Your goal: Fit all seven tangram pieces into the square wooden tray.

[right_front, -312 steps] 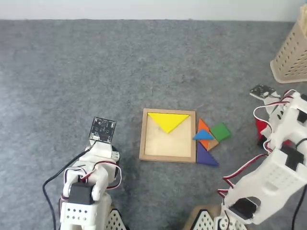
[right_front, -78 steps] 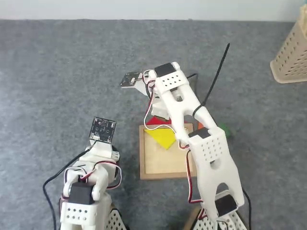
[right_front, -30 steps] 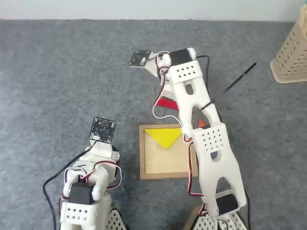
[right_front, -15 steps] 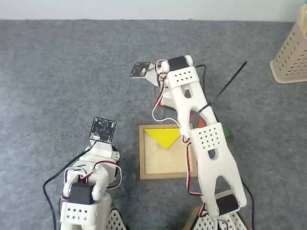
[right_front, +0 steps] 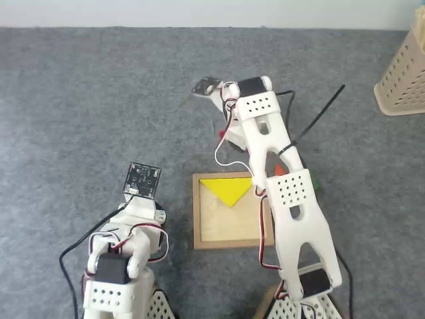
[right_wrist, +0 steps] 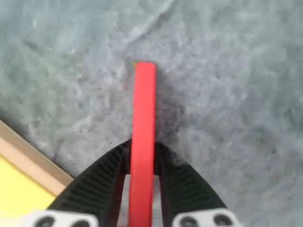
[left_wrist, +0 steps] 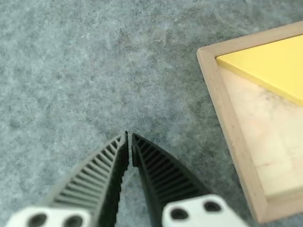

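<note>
High view: I see the grey tabletop, the wooden tray mid-way, and a yellow triangle inside against its far rim. My right fingers pinch the red piece on edge just beyond that rim; my left fingers rest closed near the tray.

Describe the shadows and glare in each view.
High view: even light, no glare. Right wrist view: soft shadow on the mat beside the red piece in the right gripper. Left wrist view: faint shading along the tray rim.
</note>
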`<state>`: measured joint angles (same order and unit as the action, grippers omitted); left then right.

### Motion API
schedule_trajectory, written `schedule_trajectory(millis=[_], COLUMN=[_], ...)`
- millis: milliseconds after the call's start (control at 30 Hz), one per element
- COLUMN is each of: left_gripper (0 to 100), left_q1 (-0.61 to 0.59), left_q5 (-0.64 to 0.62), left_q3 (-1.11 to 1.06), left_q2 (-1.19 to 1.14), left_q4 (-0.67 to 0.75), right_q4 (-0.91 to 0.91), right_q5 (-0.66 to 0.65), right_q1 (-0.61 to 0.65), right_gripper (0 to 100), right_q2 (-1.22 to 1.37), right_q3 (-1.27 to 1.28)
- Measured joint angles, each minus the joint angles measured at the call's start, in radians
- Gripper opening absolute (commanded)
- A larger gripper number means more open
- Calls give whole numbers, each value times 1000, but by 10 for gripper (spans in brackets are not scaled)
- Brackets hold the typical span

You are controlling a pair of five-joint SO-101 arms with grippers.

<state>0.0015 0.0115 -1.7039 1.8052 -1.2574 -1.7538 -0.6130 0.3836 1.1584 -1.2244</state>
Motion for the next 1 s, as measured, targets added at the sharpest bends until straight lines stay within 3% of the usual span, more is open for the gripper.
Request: schedule_trajectory(millis=[167,300,633,833,1000], left_gripper=[12,12,12,12,12], left_q1=[0,0,0,0,0], left_q5=[0,0,0,0,0], left_q3=[0,0,0,0,0], left_q2=[0,0,0,0,0], left_q4=[0,0,0,0,0], right_q4=[-2,-2,6,244,446], right_q5=[259,436,608,629,733], right_q1=[2,2,130,213,282], right_gripper=[6,6,6,6,7], right_q2=[-138,-287,-856,-968,-968], right_q3=[21,180,812,1246,1481])
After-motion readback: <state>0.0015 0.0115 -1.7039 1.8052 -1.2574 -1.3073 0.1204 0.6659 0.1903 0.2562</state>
